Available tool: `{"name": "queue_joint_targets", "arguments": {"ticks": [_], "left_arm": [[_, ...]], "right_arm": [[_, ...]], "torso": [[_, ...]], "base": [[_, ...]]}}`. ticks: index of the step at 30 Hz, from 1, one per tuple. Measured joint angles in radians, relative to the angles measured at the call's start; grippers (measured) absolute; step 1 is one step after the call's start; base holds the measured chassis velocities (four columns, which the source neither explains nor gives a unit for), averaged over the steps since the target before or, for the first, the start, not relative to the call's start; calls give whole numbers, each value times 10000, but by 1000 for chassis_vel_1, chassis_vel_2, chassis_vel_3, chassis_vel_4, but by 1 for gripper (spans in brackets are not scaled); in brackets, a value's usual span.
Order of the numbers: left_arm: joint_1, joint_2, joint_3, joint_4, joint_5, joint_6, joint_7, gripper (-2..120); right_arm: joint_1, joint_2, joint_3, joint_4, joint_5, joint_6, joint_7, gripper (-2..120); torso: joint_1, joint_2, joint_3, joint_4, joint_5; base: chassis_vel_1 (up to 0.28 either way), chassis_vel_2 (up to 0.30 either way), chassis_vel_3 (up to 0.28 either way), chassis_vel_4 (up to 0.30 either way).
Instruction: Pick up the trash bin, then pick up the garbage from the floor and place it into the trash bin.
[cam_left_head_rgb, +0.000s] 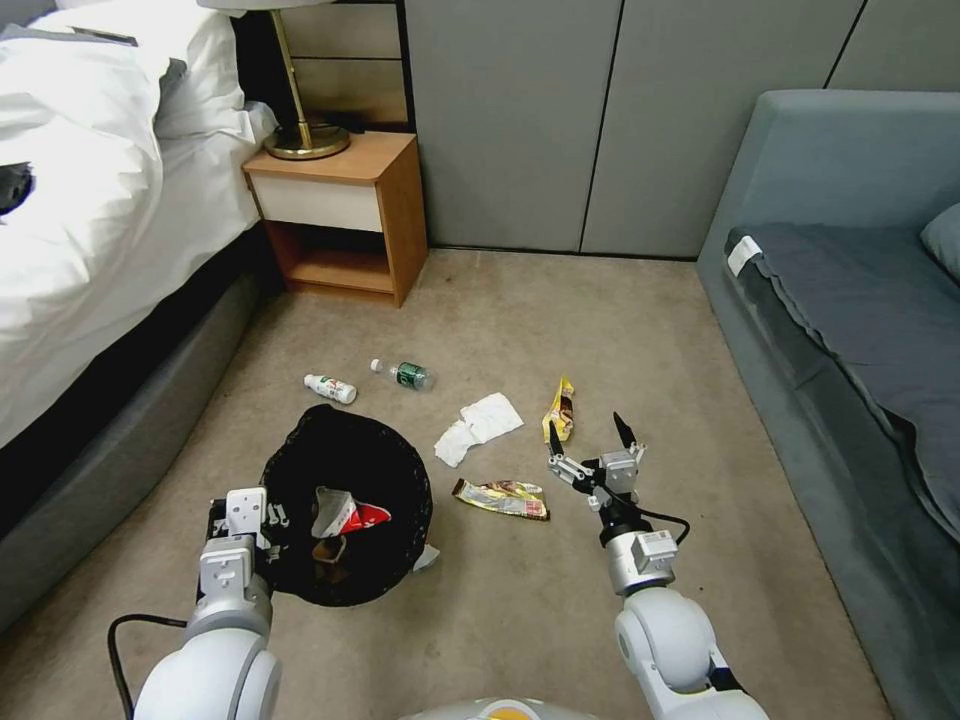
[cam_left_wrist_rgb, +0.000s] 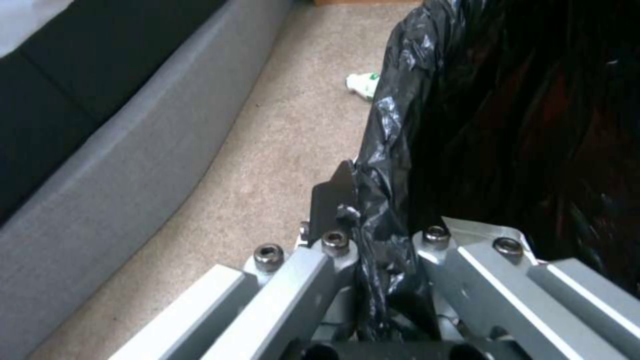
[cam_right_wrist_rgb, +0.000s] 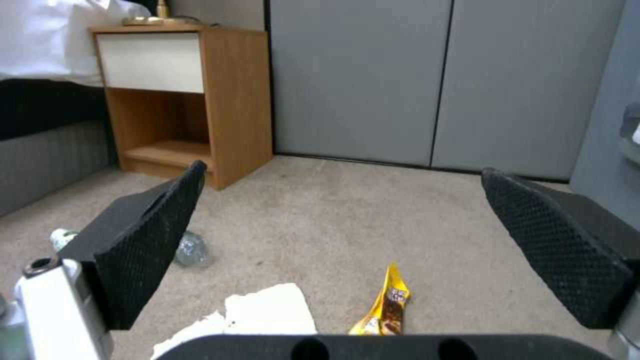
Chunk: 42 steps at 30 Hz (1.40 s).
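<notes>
1. Head view, nearest the robot: the left gripper (cam_left_head_rgb: 268, 520) is clamped on the near-left rim of the bin (cam_left_head_rgb: 345, 505). The bin has a black bag over its rim, and a red-and-white wrapper (cam_left_head_rgb: 350, 512) and other scraps lie inside it.
2. The left wrist view confirms the hold: a black finger (cam_left_wrist_rgb: 332, 197) lies against the outside of the crinkly bag (cam_left_wrist_rgb: 387, 165), and the bag's fold is pinched between the metal links.
3. The right gripper (cam_left_head_rgb: 591, 446) hangs over the carpet (cam_left_head_rgb: 520, 620) to the right of the bin, jaws spread wide and holding nothing.
4. A flat brown-and-gold wrapper (cam_left_head_rgb: 501, 498) lies on the carpet between the bin and the right gripper, just to that gripper's left.
5. A little farther off, a yellow wrapper (cam_left_head_rgb: 560, 410) lies just ahead of the right gripper's left fingertip. In the right wrist view it sits on the carpet in the gap between the two pads (cam_right_wrist_rgb: 157, 245), apart from both.
6. White crumpled paper (cam_left_head_rgb: 480, 427) lies left of the yellow wrapper, ahead of the bin's right side.
7. Farther still are two small bottles: one with a white label (cam_left_head_rgb: 330, 388) just beyond the bin's far rim, and one with a green label (cam_left_head_rgb: 402, 374) to its right.
8. Farthest back, a nightstand (cam_left_head_rgb: 345, 215) stands against the wall.
</notes>
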Motion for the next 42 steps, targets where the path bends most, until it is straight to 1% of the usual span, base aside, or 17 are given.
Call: {"name": "queue_joint_targets", "arguments": {"ticks": [9, 12, 14, 16, 19, 20, 22, 24, 26, 27, 30, 31, 34, 35, 39, 41, 42], "left_arm": [[66, 6, -46, 0, -9, 0, 0, 1], [70, 5, -52, 12, -9, -4, 0, 1], [71, -17, -52, 68, 2, -6, -3, 1], [70, -22, -51, 80, 6, -6, -4, 1], [35, -77, -31, 173, 61, -5, -12, 1], [35, -77, -31, 173, 61, -5, -12, 1], [9, -99, -28, 225, 97, 9, -17, 1], [6, -102, -28, 233, 101, 11, -18, 1], [23, -133, -106, 289, 128, 28, -25, 1], [23, -133, -106, 289, 128, 28, -25, 1], [61, -146, -150, 303, 136, 32, -28, 1], [61, -146, -150, 303, 136, 32, -28, 1], [76, -165, -169, 323, 155, 35, -32, 1], [76, -165, -169, 323, 155, 35, -32, 1], [87, -208, -163, 328, 199, 36, -34, 1], [96, -224, -148, 330, 215, 35, -36, 1], [96, -224, -148, 330, 215, 35, -36, 1]], "right_arm": [[521, -166, 34, -593, -611, 343, -358, 100], [788, -338, -71, -888, -798, 314, -466, 100], [1198, -601, -348, -1351, -964, 55, -625, 100], [1272, -642, -399, -1446, -993, 17, -660, 100], [1989, -907, -929, -2325, -1261, -348, -1031, 100], [1989, -907, -929, -2325, -1261, -348, -1031, 100], [2492, -993, -1263, -2968, -1638, -523, -1459, 100], [2578, -1002, -1316, -3077, -1716, -533, -1529, 100], [3583, -951, -1794, -4772, -2811, -309, -2378, 100], [3583, -951, -1794, -4772, -2811, -309, -2378, 100], [4055, -824, -1918, -5970, -3356, 21, -2760, 100], [4055, -824, -1918, -5970, -3356, 21, -2760, 100], [4405, -742, -1926, -6820, -3691, 274, -3051, 100], [4405, -742, -1926, -6820, -3691, 274, -3051, 100], [4699, -653, -1878, -7548, -3988, 467, -3229, 100], [4881, -541, -1656, -8077, -4364, 705, -3310, 100], [4881, -541, -1656, -8077, -4364, 705, -3310, 100]], "torso": [[1, 0, 0, 0, 1], [0, 0, 0, 1, 1], [0, 0, 0, 0, 1], [0, 0, 0, 0, 1], [0, 0, 0, 1, 1], [0, 0, 0, 1, 1], [1, 0, 0, -1, 1], [0, 0, 1, 0, 2], [0, 0, 1, 1, 1], [0, 0, 1, 1, 1], [0, 0, 1, 0, 1], [0, 0, 1, 0, 1], [0, -1, 1, 0, 0], [0, -1, 1, 0, 0], [0, -1, 1, 0, 1], [0, -1, 1, 0, 0], [0, -1, 1, 0, 0]], "base": [[0, 0, 0, 0], [0, 0, 0, 0], [0, 0, 0, 0], [0, 0, 0, 0], [0, 0, 0, 0], [0, 0, 0, 0], [0, 0, 0, 0], [0, 0, 0, 0], [0, 0, 0, 0], [0, 0, 0, 0], [0, 0, 0, 0], [0, 0, 0, 0], [0, 0, 0, 0], [0, 0, 0, 0], [0, 0, 0, 0], [0, 0, 0, 0], [0, 0, 0, 0]]}}
